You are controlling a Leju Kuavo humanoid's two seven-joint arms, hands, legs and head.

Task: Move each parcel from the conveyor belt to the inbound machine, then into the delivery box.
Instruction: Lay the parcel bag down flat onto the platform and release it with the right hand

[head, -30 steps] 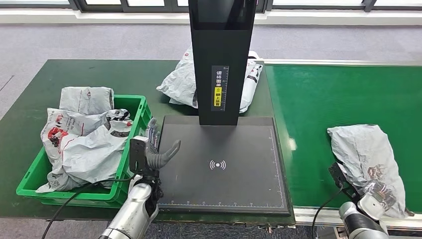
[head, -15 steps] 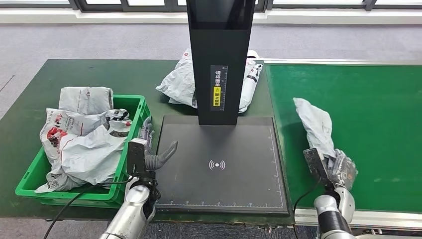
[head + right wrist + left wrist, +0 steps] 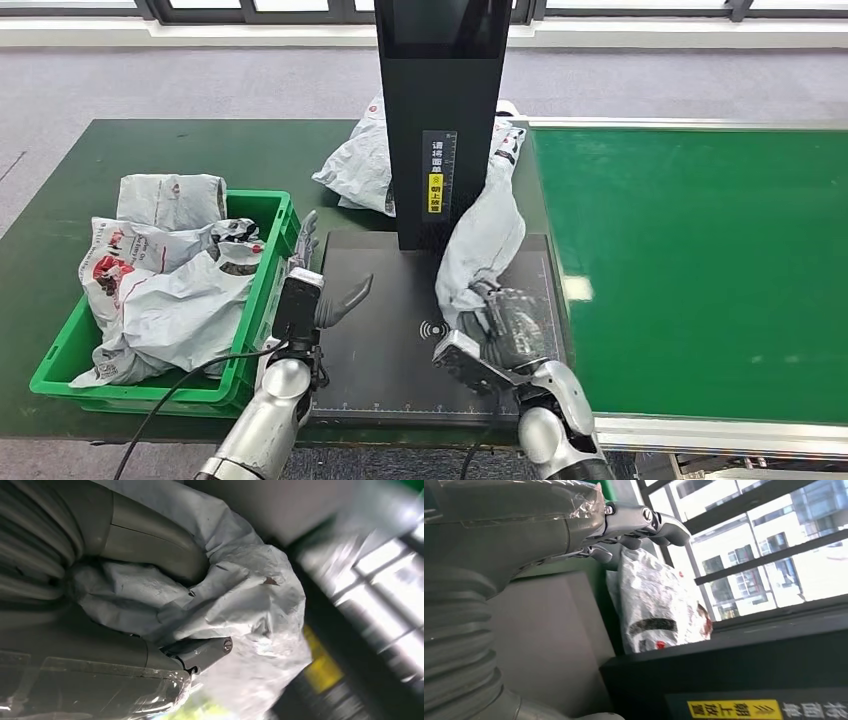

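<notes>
The right hand [image 3: 512, 335] grips a grey parcel [image 3: 483, 235] by its lower end, the fingers [image 3: 150, 542] wrapped around crumpled plastic; in the right wrist view the thumb and the dark fingers press into the bag from both sides. The parcel stands up from the hand, tilted, over the right half of the black scanner plate [image 3: 400, 370], and its upper end is in the air in front of the right side of the scanner's black column [image 3: 440, 120]. The left hand [image 3: 318, 290] holds nothing, its fingers spread apart, at the left edge of the plate, just beside the green crate [image 3: 262, 325]. The crate sits at the left end of the desk [image 3: 60, 180], with several grey parcels heaped in it. Another parcel [image 3: 355, 165] lies on the desk behind the column. The green conveyor belt [image 3: 700, 250] runs along the right side.

Half a second ago the right hand held the same parcel above the near left part of the belt; hand and parcel have since come across to the plate. The left hand has kept its place, fingers apart
</notes>
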